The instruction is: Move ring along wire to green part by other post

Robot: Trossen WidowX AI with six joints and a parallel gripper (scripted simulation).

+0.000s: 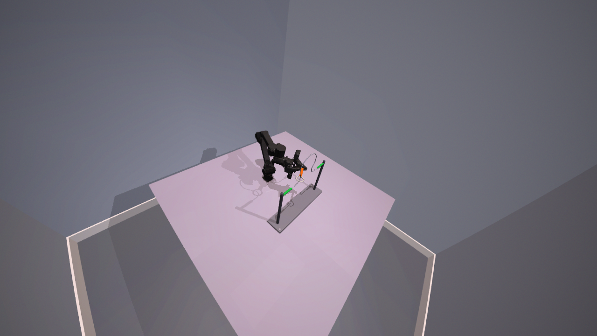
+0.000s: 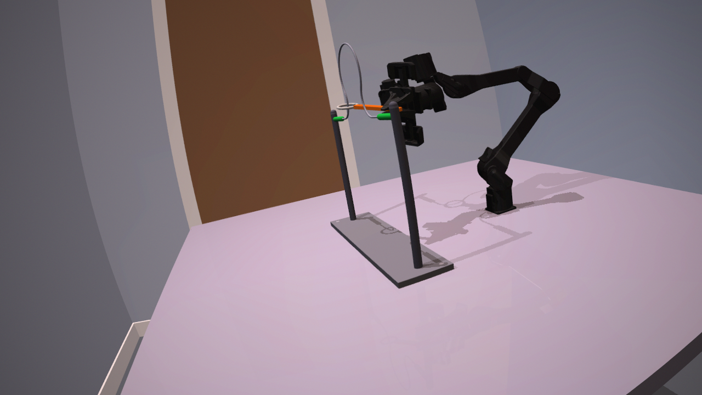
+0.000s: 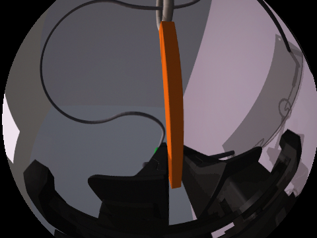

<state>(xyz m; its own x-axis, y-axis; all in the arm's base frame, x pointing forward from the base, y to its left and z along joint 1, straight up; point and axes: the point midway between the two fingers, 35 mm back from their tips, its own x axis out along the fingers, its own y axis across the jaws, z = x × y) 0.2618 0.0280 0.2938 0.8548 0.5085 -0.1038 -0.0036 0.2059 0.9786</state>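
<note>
My gripper (image 1: 303, 168) (image 2: 388, 106) (image 3: 168, 145) is shut on the orange handle (image 1: 301, 171) (image 2: 368, 107) (image 3: 174, 82), near its free end. The handle is nearly level in the exterior view. The pale ring (image 1: 296, 179) (image 2: 338, 106) (image 3: 168, 11) lies nearly flat around the thin grey wire (image 1: 315, 157) (image 2: 339, 61) (image 3: 41, 66). The ring is between the first green part (image 1: 288, 191) (image 2: 338, 118) and the tall loop. The other green part (image 1: 320, 165) (image 2: 384, 116) is beyond the loop. The gap between ring and wire is too small to judge.
One post (image 1: 279, 211) (image 2: 345, 171) carries the first green part. The other post (image 1: 318, 177) (image 2: 407, 186) carries the second. Both rise from a grey base (image 1: 292, 212) (image 2: 363, 240) on the pink table (image 1: 267, 259) (image 2: 255, 304). The wire loop stands beside and above my fingers.
</note>
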